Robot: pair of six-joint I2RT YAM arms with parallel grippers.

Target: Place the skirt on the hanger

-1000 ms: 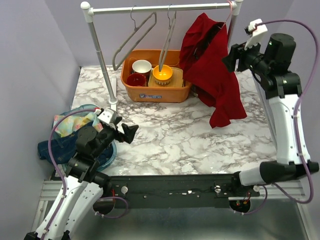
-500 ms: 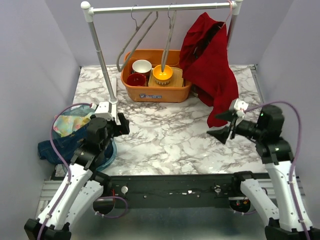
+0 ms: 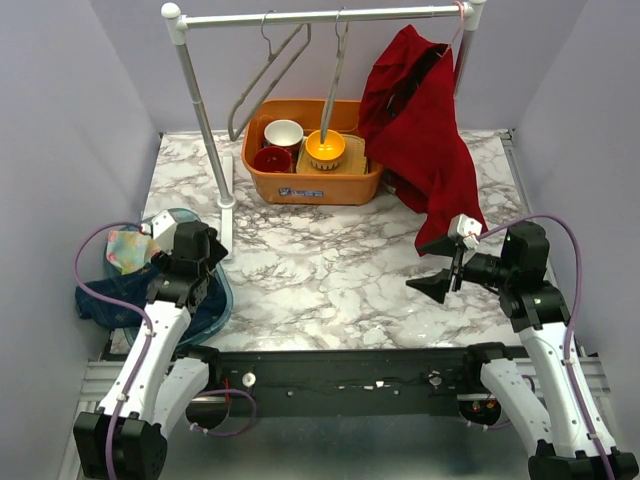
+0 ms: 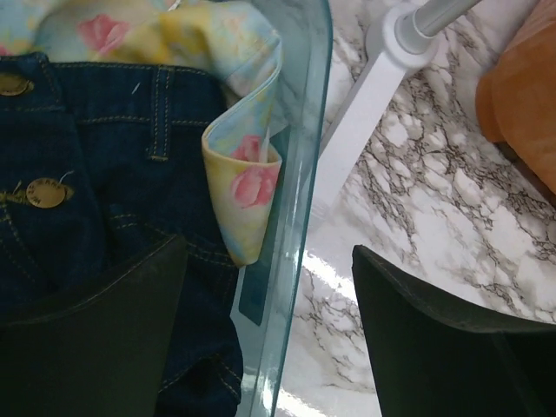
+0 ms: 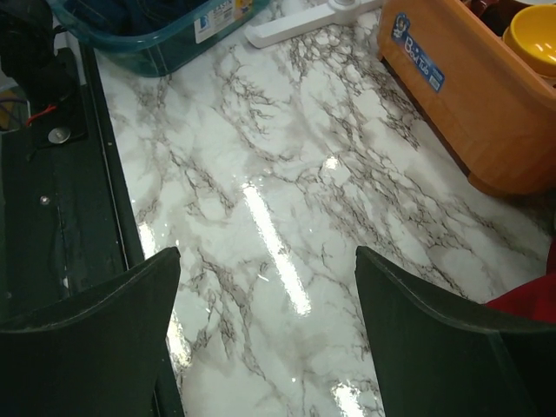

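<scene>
A red garment (image 3: 425, 130) hangs draped from the right end of the white rail (image 3: 320, 17). Two bare grey hangers (image 3: 270, 75) hang on the rail left of it. A dark denim garment (image 4: 95, 174) with brass buttons lies in the teal basket (image 4: 295, 226) under a floral cloth (image 4: 234, 174). My left gripper (image 4: 269, 347) is open and empty, straddling the basket's right rim; it also shows in the top view (image 3: 198, 278). My right gripper (image 3: 435, 265) is open and empty, well above the table, below the red garment's hem (image 5: 530, 300).
An orange bin (image 3: 310, 180) with bowls stands at the back under the rail. The rail's white post and foot (image 3: 227, 205) stand just right of the basket. The basket (image 3: 215, 300) sits at the table's front left corner.
My right arm came down from beside the red garment at the rail to well above the right part of the table. My left gripper swung left from above the table to over the basket's rim.
</scene>
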